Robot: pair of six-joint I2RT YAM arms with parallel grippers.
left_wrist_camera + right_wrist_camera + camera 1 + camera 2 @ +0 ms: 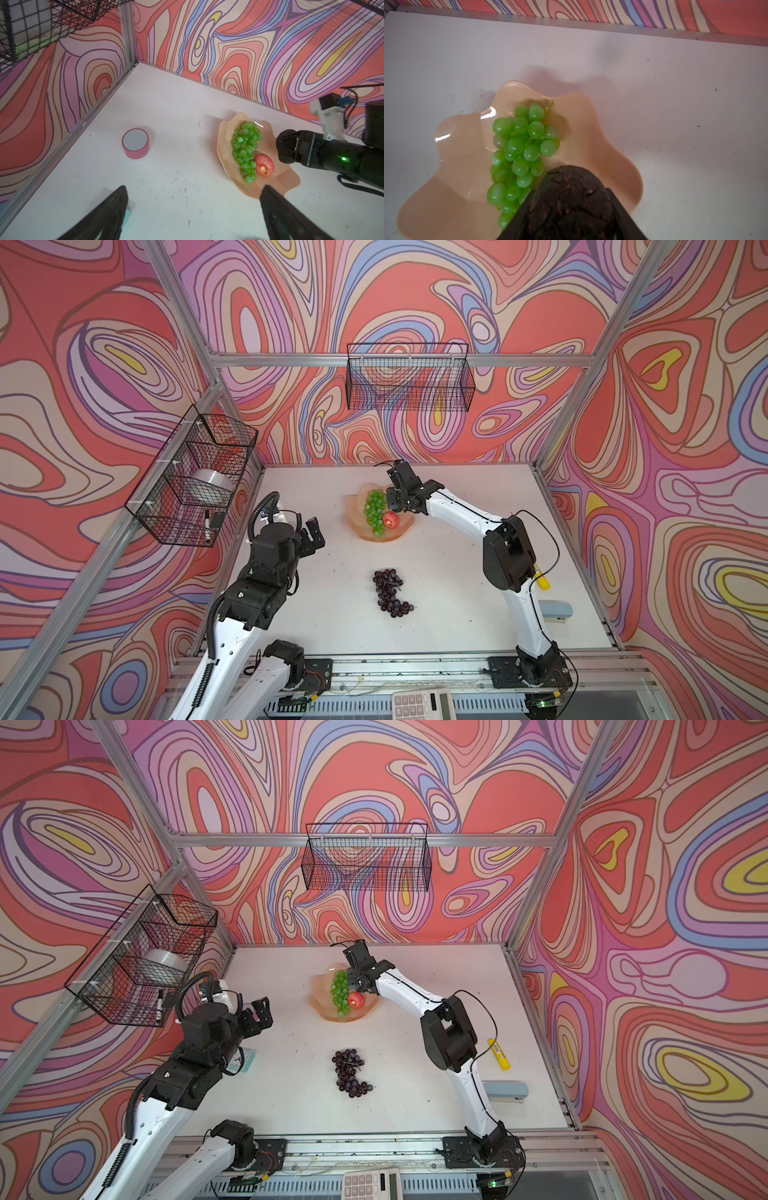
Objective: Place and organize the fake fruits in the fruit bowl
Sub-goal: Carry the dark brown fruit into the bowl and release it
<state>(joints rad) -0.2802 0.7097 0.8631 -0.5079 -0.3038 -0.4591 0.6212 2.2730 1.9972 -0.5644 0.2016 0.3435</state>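
Note:
The peach fruit bowl (357,526) (320,1004) (225,153) (456,166) sits at the back middle of the table. In it lie the green grape bunch (374,508) (339,990) (245,145) (521,149) and a red apple (390,519) (355,1000) (264,165). My right gripper (395,499) (570,192) hovers over the bowl's right side, shut on the bumpy dark avocado (571,203) (287,146). The purple grape bunch (390,591) (350,1071) lies on the table nearer the front. My left gripper (313,533) (259,1013) (195,187) is open and empty, left of the bowl.
A pink round speaker (135,146) stands left of the bowl. A yellow glue stick (498,1053) and a pale blue stapler (507,1091) lie at the right edge. Black wire baskets (409,377) (195,477) hang on the walls. A calculator (424,705) sits at the front.

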